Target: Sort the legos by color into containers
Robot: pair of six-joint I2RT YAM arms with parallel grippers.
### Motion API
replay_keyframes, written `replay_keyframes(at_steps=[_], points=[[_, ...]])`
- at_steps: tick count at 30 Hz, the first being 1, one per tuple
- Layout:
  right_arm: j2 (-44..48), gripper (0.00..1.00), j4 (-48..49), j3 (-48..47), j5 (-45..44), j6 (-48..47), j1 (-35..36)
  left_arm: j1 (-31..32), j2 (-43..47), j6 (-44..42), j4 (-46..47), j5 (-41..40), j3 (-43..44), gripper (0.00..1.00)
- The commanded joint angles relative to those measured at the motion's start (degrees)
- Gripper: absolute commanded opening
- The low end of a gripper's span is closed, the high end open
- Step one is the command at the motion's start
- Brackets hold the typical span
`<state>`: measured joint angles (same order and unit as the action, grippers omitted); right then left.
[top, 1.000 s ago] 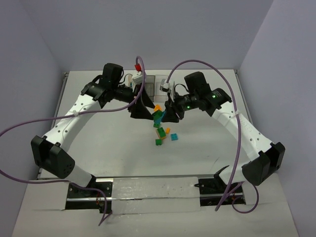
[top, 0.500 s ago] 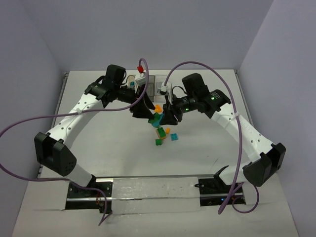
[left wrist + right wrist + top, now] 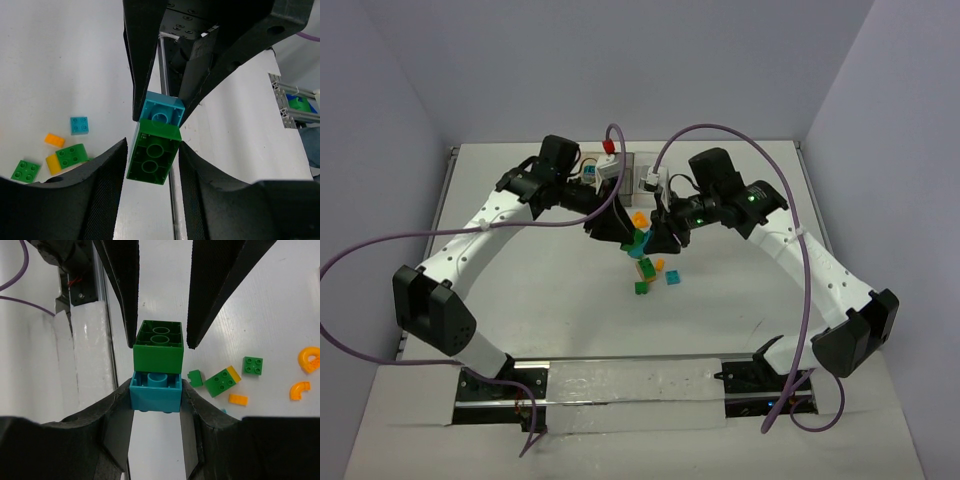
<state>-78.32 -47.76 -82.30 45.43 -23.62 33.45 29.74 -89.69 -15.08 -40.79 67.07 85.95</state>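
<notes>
A teal brick (image 3: pixel 155 390) plugged into a green brick (image 3: pixel 159 352) hangs above the worktop (image 3: pixel 540 300). The right fingers (image 3: pixel 115 425) clamp the teal one. The left fingers (image 3: pixel 107 190) flank the green one, but I cannot tell whether they touch it. The loose legos (image 3: pixel 647 268) lie at 6 o'clock, and the containers (image 3: pixel 632 168) at 12 o'clock are partly hidden.

White table (image 3: pixel 520 300) w/ grey walls (image 3: pixel 620 60) behind — shiny strip (image 3: pixel 630 380), prob. metal, along near edge.

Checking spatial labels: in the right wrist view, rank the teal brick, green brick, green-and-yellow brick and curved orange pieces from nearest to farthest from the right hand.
1. Teal brick, gripped in the right hand.
2. Green brick, stacked just beyond it.
3. Green-and-yellow brick, loose, to the right.
4. Curved orange pieces, far right edge.
</notes>
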Motion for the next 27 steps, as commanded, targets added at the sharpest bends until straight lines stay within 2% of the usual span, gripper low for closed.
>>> replay_keyframes(at_steps=[1, 5, 6, 8, 10, 17, 20, 21, 22, 23, 24, 25, 27], points=[[-0.04, 0.00, -0.88, -3.02, 5.53, 0.77, 0.47, -0.12, 0.87, -3.52, 0.06, 0.62, -0.52, 0.51], [-0.09, 0.00, -0.92, -2.95, 5.47, 0.78, 0.47, -0.05, 1.10, -3.39, 0.53, 0.82, -0.69, 0.43], [-0.17, 0.00, -0.84, -2.95, 5.56, 0.89, 0.48, -0.11, 1.10, -3.47, 0.53, 1.08, -0.68, 0.27], [-0.17, 0.00, -0.85, -3.04, 5.73, 1.12, 0.55, -0.12, 1.11, -3.33, 0.68, 1.27, -0.71, 0.09], [-0.08, 0.00, -0.76, -2.79, 5.89, 1.04, 0.47, -0.21, 1.61, -1.93, 2.42, 0.37, -1.04, 0.00], [2.20, 0.00, 0.21, 0.82, 5.55, 1.12, 0.39, -3.80, 2.68, 6.10, 13.35, -2.82, -2.54, 0.00], [2.78, 0.00, 1.39, 2.19, 4.24, 1.96, 0.11, -4.71, 1.51, 5.00, 12.21, -4.50, -0.38, 0.00], [2.68, 0.00, 1.85, 2.74, 3.68, 2.34, -0.22, -5.01, 1.36, 5.34, 12.90, -5.36, -0.51, 0.02], [2.46, 0.00, 2.07, 3.29, 3.24, 2.61, -0.52, -5.24, 1.37, 6.03, 13.49, -7.52, -0.81, 0.09], [2.13, 0.00, 2.39, 3.56, 2.45, 2.61, -1.31, -6.03, 1.77, 6.36, 14.74, -9.51, -1.73, 0.29], [2.18, 0.00, 2.73, 4.16, 2.31, 2.57, -2.30, -6.60, 2.50, 6.60, 15.68, -10.58, -2.86, 0.41], [2.43, 0.00, 3.24, 4.87, 2.14, 2.70, -2.95, -7.19, 3.36, 6.86, 16.58, -11.46, -4.06, 0.48], [2.93, 0.00, 4.37, 6.26, 1.49, 3.61, -3.73, -8.90, 4.34, 6.18, 16.74, -14.44, -6.12, 0.55]])
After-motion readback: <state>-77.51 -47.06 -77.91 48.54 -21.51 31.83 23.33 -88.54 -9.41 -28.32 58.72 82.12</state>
